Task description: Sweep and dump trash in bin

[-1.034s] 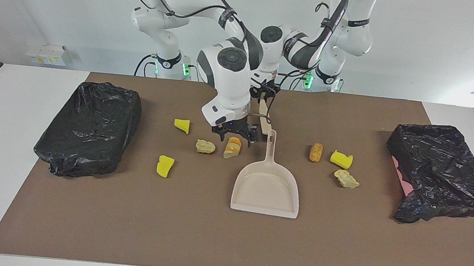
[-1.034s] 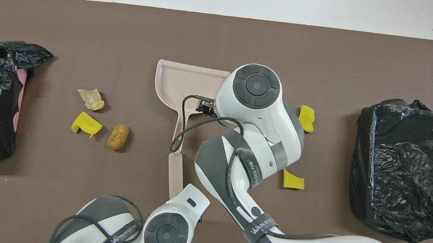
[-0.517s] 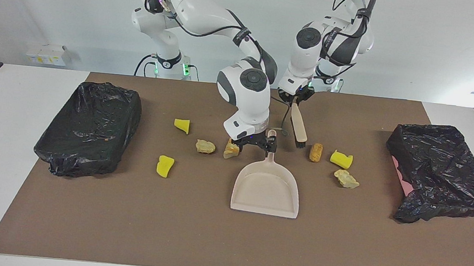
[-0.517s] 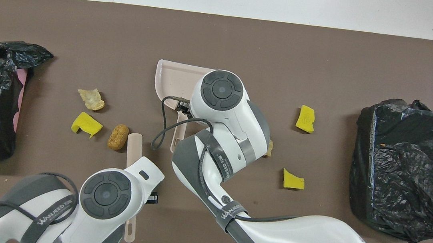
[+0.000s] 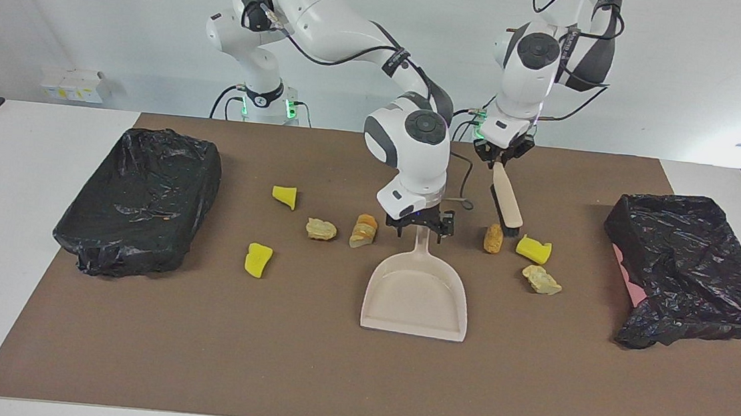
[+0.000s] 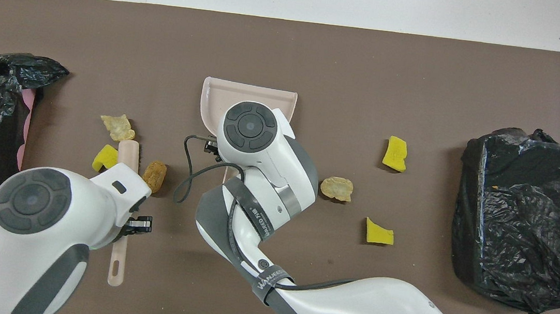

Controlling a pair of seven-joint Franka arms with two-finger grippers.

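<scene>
Since a second ago the left pincer (image 5: 502, 156) has carried the brush (image 5: 506, 205) from the middle of the desk toward the left arm's end, and the right pincer (image 5: 419, 228) has shifted from over the striped lump to the dustpan's handle. The left pincer is pressed together on the brush handle; the brush hangs slanted below it, its dark bristles down just beside the tan-orange lump (image 5: 493, 238). A yellow foam piece (image 5: 533, 249) lies just beside that lump toward the left arm's end, and a pale crumpled lump (image 5: 541, 279) lies near them, farther from the robots. The right pincer stands spread, its fingers on either side of the handle of the beige dustpan (image 5: 416, 297); whether they touch it I cannot tell. The pan lies flat on the brown mat (image 5: 302, 370), its scoop farther from the robots than this pincer. Toward the right arm's end from the right pincer lie the striped orange-and-tan lump (image 5: 363, 230), next a pale lump (image 5: 321, 229), then two yellow foam pieces: one nearer the robots (image 5: 284, 196), one farther (image 5: 257, 259). None of the trash is in the pan. A bin lined with a black bag stands at each end of the mat: one at the right arm's end (image 5: 142, 200), one at the left arm's end (image 5: 686, 269).
</scene>
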